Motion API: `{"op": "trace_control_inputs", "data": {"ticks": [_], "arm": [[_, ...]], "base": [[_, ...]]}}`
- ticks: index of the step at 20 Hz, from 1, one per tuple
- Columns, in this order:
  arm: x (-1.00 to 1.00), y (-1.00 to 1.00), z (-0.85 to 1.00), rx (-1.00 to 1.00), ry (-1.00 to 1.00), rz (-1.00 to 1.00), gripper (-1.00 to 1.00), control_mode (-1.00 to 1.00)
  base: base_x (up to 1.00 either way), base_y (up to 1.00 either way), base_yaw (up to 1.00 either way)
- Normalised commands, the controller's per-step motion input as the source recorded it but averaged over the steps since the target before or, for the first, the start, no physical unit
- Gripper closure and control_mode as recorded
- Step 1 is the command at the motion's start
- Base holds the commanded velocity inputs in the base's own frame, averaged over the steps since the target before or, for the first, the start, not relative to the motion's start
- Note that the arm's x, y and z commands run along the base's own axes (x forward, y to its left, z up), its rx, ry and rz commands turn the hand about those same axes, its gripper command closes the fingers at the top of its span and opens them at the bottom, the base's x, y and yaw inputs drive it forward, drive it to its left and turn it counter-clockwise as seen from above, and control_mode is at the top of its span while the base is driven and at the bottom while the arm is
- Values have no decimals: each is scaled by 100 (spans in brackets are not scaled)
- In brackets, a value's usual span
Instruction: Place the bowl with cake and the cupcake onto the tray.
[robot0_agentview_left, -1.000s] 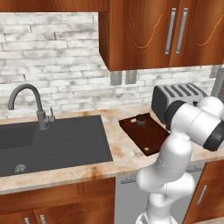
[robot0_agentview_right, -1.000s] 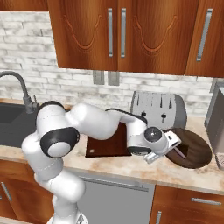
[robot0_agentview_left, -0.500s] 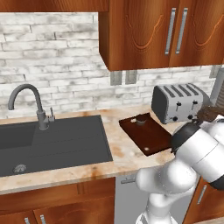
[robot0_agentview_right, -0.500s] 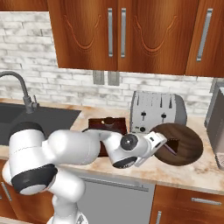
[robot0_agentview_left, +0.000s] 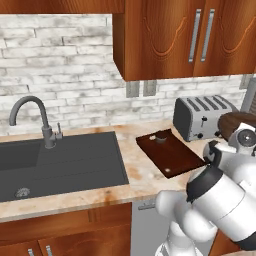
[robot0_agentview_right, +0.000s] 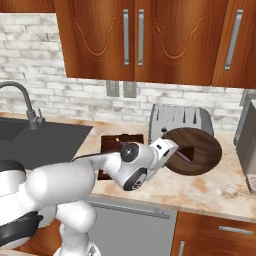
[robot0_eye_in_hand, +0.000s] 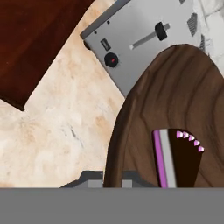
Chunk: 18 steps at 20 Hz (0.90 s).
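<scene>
The wide dark brown bowl with cake (robot0_agentview_right: 196, 149) hangs tilted above the counter in front of the toaster, a purplish cake piece (robot0_eye_in_hand: 176, 158) inside it. My gripper (robot0_eye_in_hand: 113, 178) is shut on its near rim, one finger (robot0_eye_in_hand: 93, 180) outside and one inside; the same gripper (robot0_agentview_right: 169, 151) sits at the bowl's left edge. The bowl's top edge (robot0_agentview_left: 238, 123) peeks out behind my arm. The reddish-brown tray (robot0_agentview_left: 171, 154) lies left of the toaster, its corner (robot0_eye_in_hand: 35, 48) at upper left. The small cupcake (robot0_agentview_left: 161, 135) sits at the tray's far end.
A grey toaster (robot0_agentview_left: 202, 117) stands against the wall right of the tray, its lever side (robot0_eye_in_hand: 140, 39) facing the bowl. The dark sink basin (robot0_agentview_left: 60, 161) with its faucet (robot0_agentview_left: 33, 113) lies to the left. A grey appliance (robot0_agentview_right: 247, 145) stands at the far right.
The bowl has risen off the counter in my grip and moved left toward the tray. My arm has swung lower and nearer the cameras.
</scene>
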Motion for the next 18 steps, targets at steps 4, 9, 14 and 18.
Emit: {"op": "trace_control_inputs", "data": {"ticks": [4,9,14,18], "arm": [[0,3,51,0,0,6,100,-100],[-6,15,30,3,1,5,100,-100],[-11,35,4,6,3,4,100,-100],[-1,55,0,5,6,6,100,-100]], "base": [[0,0,0],[0,0,0],[0,0,0],[0,0,0]]}}
